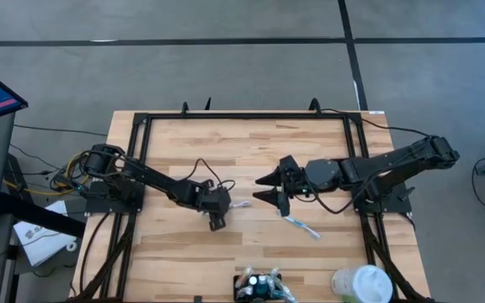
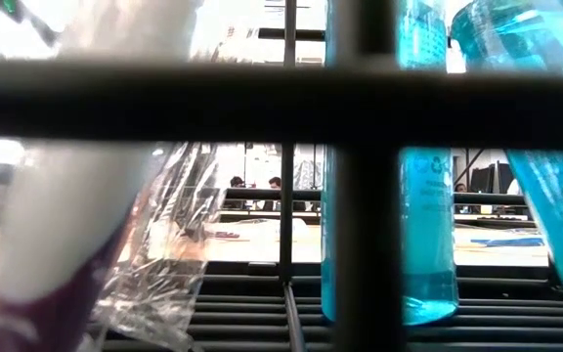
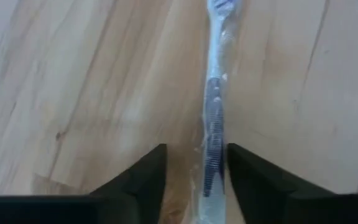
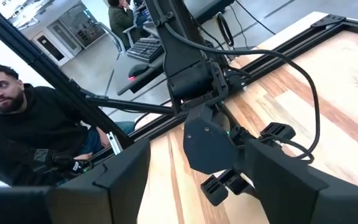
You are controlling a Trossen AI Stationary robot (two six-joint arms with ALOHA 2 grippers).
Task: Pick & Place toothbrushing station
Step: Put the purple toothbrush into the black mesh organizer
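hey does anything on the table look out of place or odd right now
Two toothbrushes lie loose on the bare wood instead of in the toothbrushing station at the near edge. One wrapped toothbrush lies between the open fingers of the left gripper; another toothbrush lies askew near the open right gripper.

No text, label, brand or number can be read in any view. The blue bottle in the low view carries faint raised marks on its side, too blurred to make out. A white sheet on the floor left of the table in the high view bears dark print, too small to read.
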